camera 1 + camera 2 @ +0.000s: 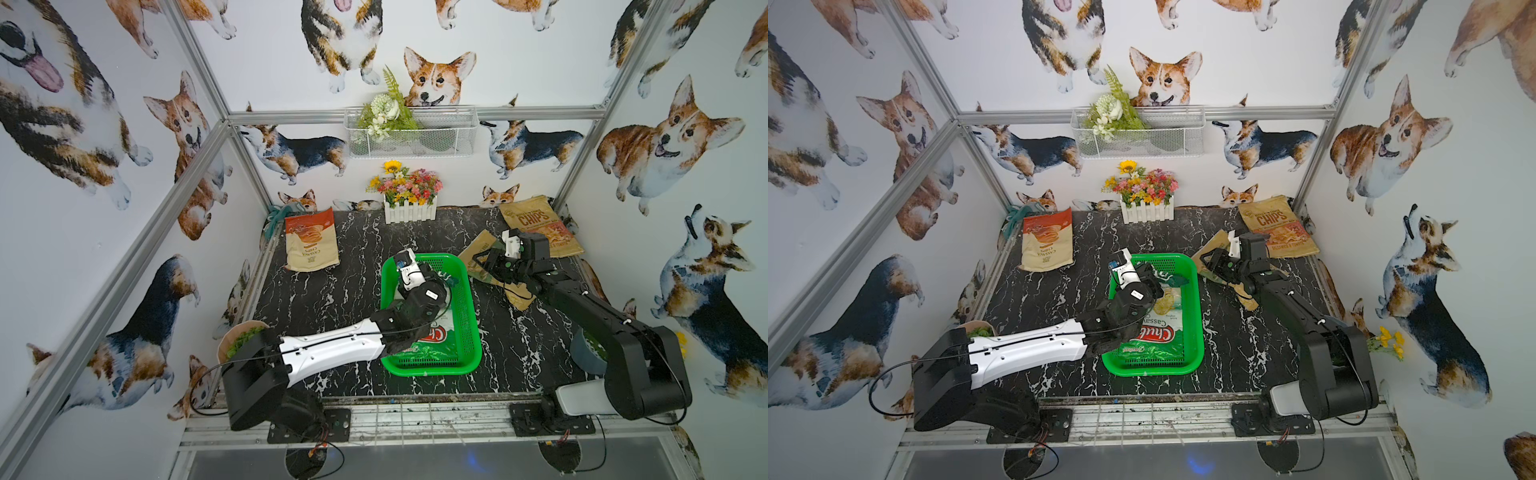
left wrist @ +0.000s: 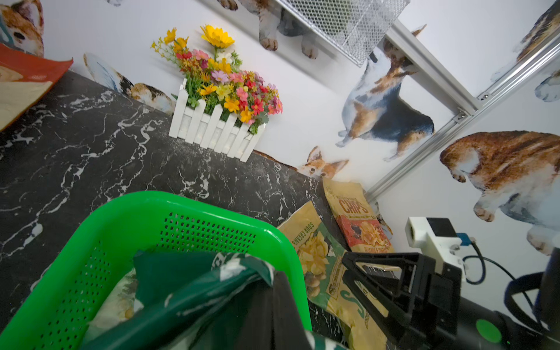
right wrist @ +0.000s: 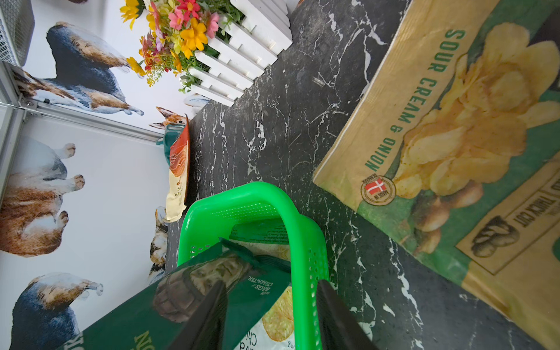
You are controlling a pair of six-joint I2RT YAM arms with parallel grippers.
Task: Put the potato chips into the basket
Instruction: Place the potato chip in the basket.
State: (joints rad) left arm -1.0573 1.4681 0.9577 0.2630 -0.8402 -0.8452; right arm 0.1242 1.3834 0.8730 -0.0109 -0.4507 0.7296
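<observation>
Five chip bags (image 1: 311, 245) (image 1: 540, 228) (image 3: 439, 121) (image 1: 1158, 332) (image 3: 136, 318); one green basket (image 1: 471, 328); one wire basket (image 1: 440, 137); one flower planter (image 1: 409, 210); two robot arms (image 1: 332, 349) (image 1: 582, 303).

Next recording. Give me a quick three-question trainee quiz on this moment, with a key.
1. How many chip bags lie on the table outside the green basket?
2. The left gripper is: A open and empty; B shut on the dark green bag; C shut on the basket's rim.
3. True or false: the right gripper has its fingers apart, holding nothing.
Key: 1. three (cassava bag, red-lettered CHIPS bag, sour cream & onion bag); 2. B; 3. true.
</observation>
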